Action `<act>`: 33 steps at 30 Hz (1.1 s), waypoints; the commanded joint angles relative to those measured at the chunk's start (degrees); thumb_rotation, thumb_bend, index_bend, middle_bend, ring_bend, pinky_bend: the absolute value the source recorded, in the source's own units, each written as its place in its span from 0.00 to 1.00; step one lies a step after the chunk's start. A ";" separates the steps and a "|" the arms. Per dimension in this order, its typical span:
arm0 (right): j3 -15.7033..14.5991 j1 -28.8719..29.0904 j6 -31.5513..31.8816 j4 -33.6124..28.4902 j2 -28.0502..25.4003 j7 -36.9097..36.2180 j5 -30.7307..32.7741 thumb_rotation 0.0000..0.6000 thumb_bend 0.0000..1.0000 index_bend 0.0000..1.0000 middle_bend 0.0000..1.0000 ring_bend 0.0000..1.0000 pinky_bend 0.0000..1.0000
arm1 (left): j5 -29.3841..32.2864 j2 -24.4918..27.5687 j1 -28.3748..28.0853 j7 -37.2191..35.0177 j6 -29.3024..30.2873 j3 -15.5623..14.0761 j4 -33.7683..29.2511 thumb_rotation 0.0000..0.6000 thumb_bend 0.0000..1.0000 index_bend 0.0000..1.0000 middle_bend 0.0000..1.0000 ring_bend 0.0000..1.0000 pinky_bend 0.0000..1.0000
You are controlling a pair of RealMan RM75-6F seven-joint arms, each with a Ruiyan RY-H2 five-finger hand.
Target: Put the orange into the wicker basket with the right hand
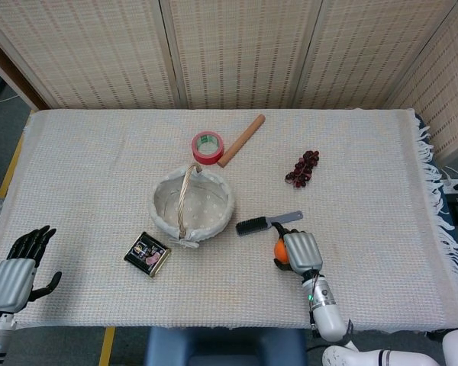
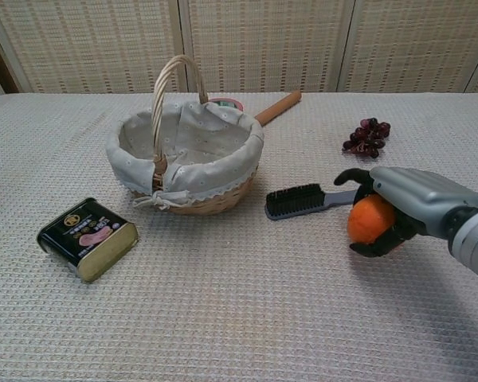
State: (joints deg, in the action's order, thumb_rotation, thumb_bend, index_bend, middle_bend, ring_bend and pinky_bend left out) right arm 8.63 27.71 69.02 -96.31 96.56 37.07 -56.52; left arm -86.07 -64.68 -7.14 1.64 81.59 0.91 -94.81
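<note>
The orange [image 2: 367,220] lies on the cloth to the right of the basket, mostly covered from above by my right hand [image 2: 400,203], whose fingers curl around it. From the head view only a sliver of orange [image 1: 280,250] shows beside the right hand [image 1: 299,250]. The wicker basket [image 1: 191,204] with its white lining and upright handle stands at table centre, also seen as the basket [image 2: 183,159] in the chest view; nothing lies inside it. My left hand [image 1: 15,268] rests open at the near left corner.
A black brush [image 2: 303,199] lies between basket and orange, its handle touching my right hand's fingers. A black tin [image 2: 88,239] sits left of the basket. Red tape [image 1: 208,146], a wooden rolling pin [image 1: 241,140] and dark grapes [image 1: 302,168] lie farther back.
</note>
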 commanded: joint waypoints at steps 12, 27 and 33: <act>10.37 6.21 1.73 -10.69 -2.11 -0.94 -1.86 1.00 0.33 0.25 0.60 0.65 0.76 | -0.03 -0.27 0.11 0.41 0.33 0.03 -0.21 1.00 0.35 0.00 0.00 0.00 0.08; 19.92 22.65 1.28 7.78 14.58 4.61 8.91 1.00 0.33 0.33 0.60 0.63 0.75 | 0.39 0.29 0.20 -1.43 0.01 0.06 -0.61 1.00 0.35 0.00 0.00 0.00 0.08; 21.07 26.89 0.16 17.54 19.47 1.97 8.54 1.00 0.33 0.35 0.58 0.53 0.57 | 0.45 0.40 0.09 -2.36 -0.31 0.05 -0.76 1.00 0.35 0.00 0.00 0.00 0.08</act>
State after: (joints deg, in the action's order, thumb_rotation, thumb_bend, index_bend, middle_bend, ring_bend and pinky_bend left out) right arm 28.75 52.28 69.86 -82.36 113.40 40.42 -48.17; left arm -85.60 -64.28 -7.04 -0.68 81.26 0.96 -95.54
